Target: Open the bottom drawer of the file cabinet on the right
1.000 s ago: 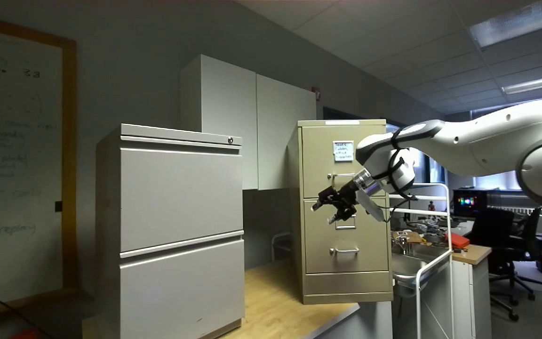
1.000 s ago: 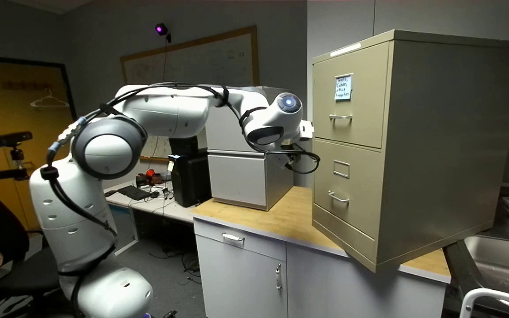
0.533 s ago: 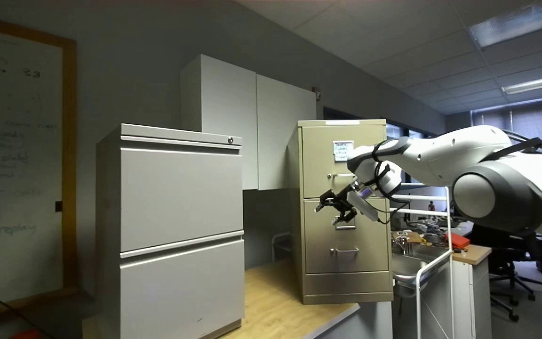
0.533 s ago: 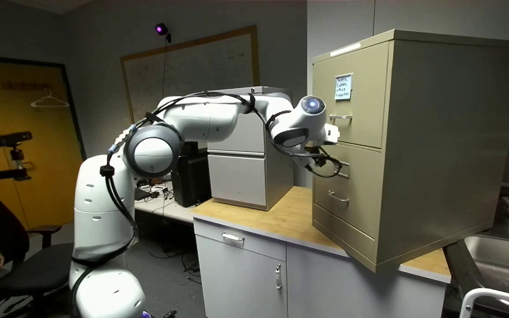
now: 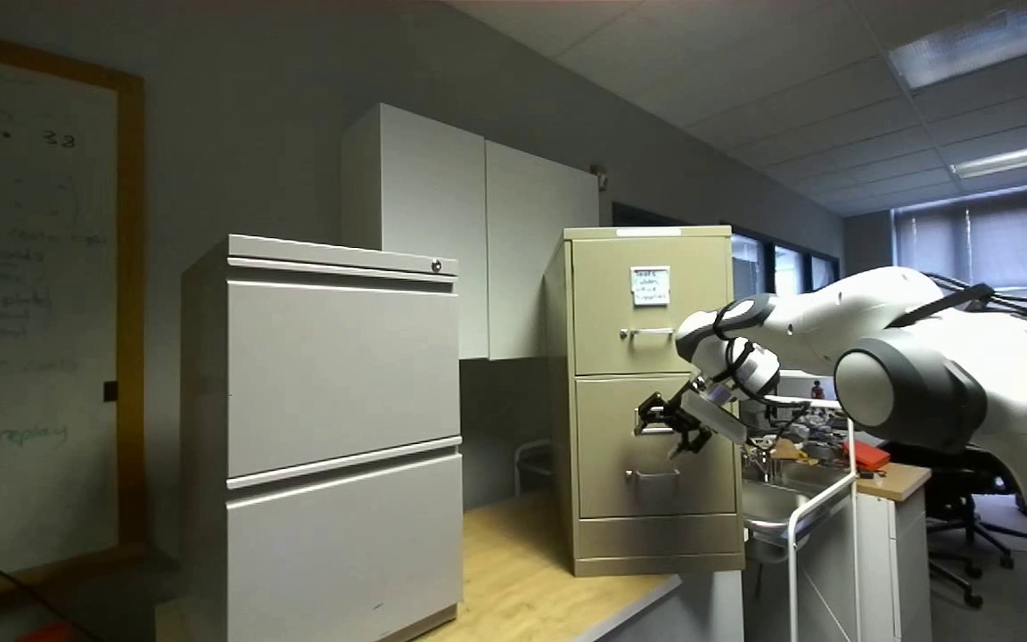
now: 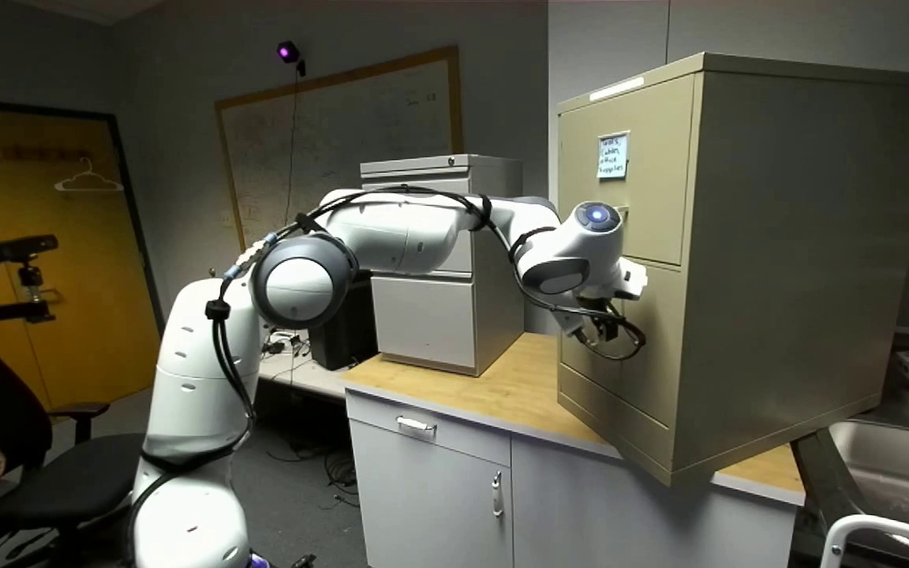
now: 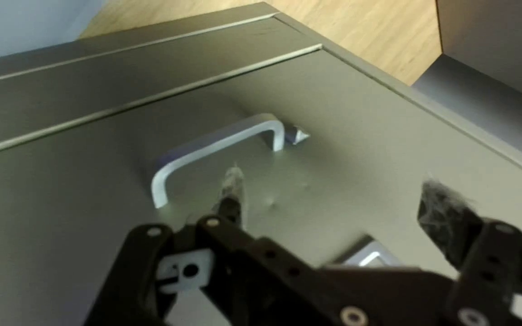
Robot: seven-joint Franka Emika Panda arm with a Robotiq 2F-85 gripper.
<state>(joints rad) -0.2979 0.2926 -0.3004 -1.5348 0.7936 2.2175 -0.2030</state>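
Observation:
The tan file cabinet point(image 5: 598, 294) stands on the wooden counter and also shows in an exterior view point(image 6: 786, 260). Its bottom drawer point(image 5: 603, 486) is closed, flush with the front; its face fills much of the wrist view point(image 7: 356, 122). The drawer's metal handle point(image 5: 653, 474) also shows in the wrist view point(image 7: 215, 147), above the left fingertip in the picture. My gripper point(image 5: 656, 437) is open and empty in front of the drawer, a little above the handle. Its fingers are spread wide in the wrist view point(image 7: 332, 175). In an exterior view the wrist and cables hide the handle.
A pale grey two-panel cabinet point(image 5: 344, 383) stands left of the file cabinet in an exterior view. A white metal rail point(image 5: 794, 571) and a sink point(image 6: 896, 457) are beside the file cabinet. The wooden counter point(image 6: 494, 394) runs under both cabinets.
The arm has reached toward the file cabinet and lowered. The gripper has moved down, nearer the bottom drawer's handle, and stays open. The drawer has not moved.

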